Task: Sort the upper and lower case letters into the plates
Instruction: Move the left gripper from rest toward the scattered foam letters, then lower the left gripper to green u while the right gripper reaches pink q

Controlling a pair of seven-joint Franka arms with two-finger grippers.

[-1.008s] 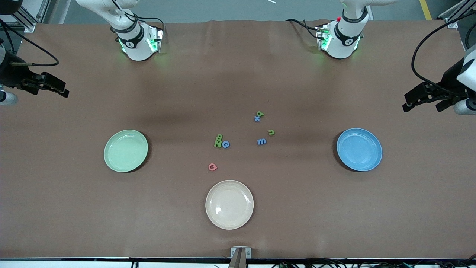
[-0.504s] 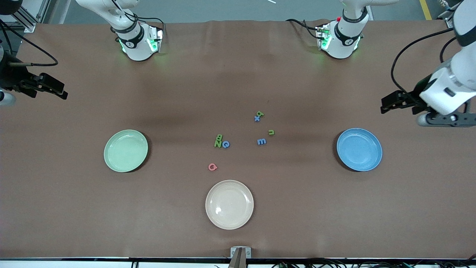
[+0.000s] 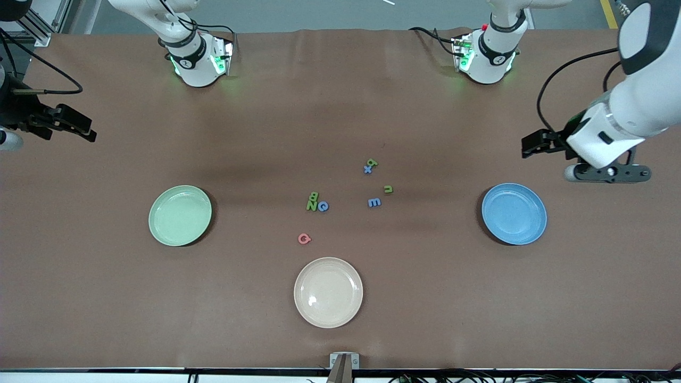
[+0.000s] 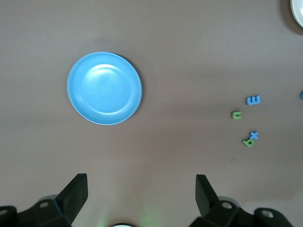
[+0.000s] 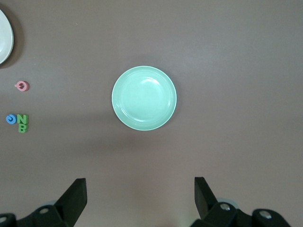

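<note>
From the front, we see every letter lying loose on the brown table between the pale green plate and the sky blue plate, both plates empty: a green N and B touching a blue Q, a pink G nearer the camera, and toward the left arm's end a blue x and green letter, a green u and a blue m. A cream plate sits nearest the camera. The left gripper hangs over bare table near the blue plate; the right gripper waits over its own end.

In the left wrist view, we find the fingers spread wide over bare table, short of the blue plate, holding nothing.

In the right wrist view, the fingers stand equally wide over bare table, away from the green plate.

We judge the letters small, light and thin, likely foam or plastic, apt to skid; each wants a pinch across its narrow width, and touching ones risk lifting together.
</note>
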